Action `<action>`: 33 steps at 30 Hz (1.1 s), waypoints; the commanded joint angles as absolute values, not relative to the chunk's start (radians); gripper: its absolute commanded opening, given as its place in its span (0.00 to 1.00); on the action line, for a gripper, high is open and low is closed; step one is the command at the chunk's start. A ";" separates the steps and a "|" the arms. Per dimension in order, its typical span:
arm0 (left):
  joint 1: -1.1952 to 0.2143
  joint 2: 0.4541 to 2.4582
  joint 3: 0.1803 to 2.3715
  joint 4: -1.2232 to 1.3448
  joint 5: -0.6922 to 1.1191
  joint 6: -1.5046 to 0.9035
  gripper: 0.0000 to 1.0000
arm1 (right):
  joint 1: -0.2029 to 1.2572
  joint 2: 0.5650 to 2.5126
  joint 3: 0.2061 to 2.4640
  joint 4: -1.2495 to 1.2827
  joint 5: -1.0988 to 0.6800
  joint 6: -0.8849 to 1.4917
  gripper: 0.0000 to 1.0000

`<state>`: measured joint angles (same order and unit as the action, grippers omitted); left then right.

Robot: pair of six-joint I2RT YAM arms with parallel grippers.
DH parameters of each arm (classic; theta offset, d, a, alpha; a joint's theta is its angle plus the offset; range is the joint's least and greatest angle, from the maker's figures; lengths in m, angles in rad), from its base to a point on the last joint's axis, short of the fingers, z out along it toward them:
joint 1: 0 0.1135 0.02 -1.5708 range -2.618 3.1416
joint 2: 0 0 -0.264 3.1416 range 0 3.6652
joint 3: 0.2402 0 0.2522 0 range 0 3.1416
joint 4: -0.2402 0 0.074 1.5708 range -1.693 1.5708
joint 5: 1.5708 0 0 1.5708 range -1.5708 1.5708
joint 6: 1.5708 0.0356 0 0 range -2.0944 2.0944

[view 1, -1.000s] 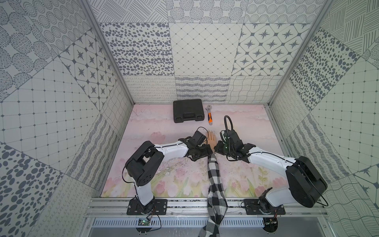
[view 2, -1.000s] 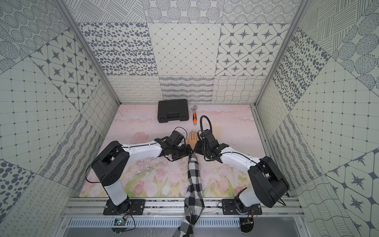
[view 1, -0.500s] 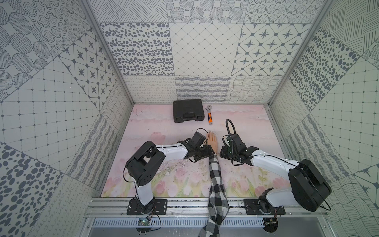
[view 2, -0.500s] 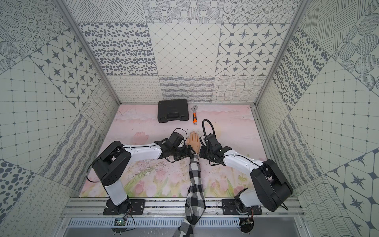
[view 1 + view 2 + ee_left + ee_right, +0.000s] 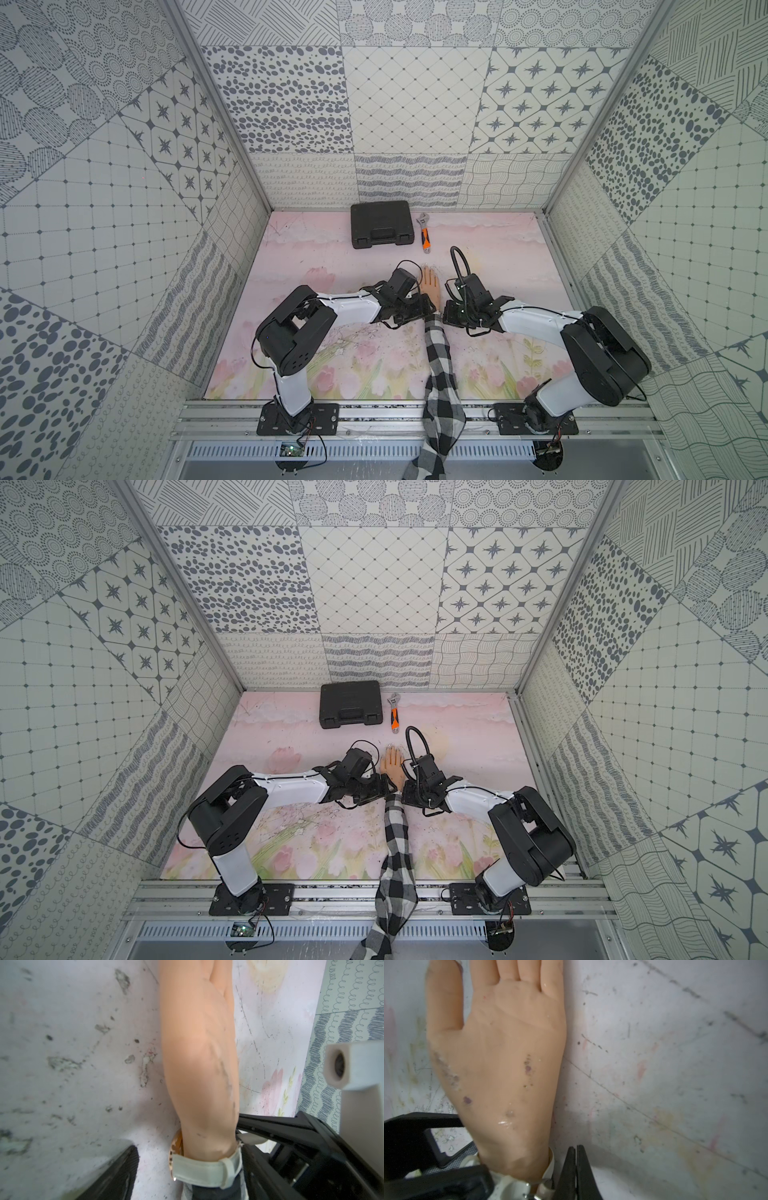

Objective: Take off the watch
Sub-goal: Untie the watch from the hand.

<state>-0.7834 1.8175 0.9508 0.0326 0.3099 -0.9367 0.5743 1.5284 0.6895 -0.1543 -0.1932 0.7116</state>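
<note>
Watch (image 5: 204, 1172) only in wrist views

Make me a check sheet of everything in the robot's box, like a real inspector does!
Surface: pink flowery mat, scuffed and speckled.
Job's things: small wristwatch with pale whitish strap, strapped round the wrist of the peach mannequin hand, which lies on the mat; black-and-white checked sleeve runs behind the hand.
Clutter: black plastic case and orange-handled wrench, side by side at the far wall.
Grippers: left tool open, jaws either side of the watch wrist; right tool shut beside the strap, nothing seen in it.
Cables: black cable loops above the right arm; thin black wire on the left arm.
Surroundings: grey-patterned white walls; metal rail in front.
</note>
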 commanded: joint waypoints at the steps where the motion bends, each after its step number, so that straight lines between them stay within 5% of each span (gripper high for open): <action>1: -0.785 1.859 0.904 -0.344 0.167 -0.944 0.80 | 0.574 1.476 0.663 -0.039 -0.309 0.745 0.00; 17: -0.767 1.738 0.914 -0.432 0.091 -0.888 0.85 | 0.570 1.376 0.670 0.035 -0.374 0.807 0.00; 33: -0.769 1.756 0.835 -0.475 0.065 -0.832 0.73 | 0.571 1.417 0.668 -0.064 -0.325 0.748 0.00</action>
<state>-0.7731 1.7252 0.9009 -0.0643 0.2138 -0.8917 0.5716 1.4113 0.6468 -0.0166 -0.3351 0.7834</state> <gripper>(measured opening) 0.733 0.056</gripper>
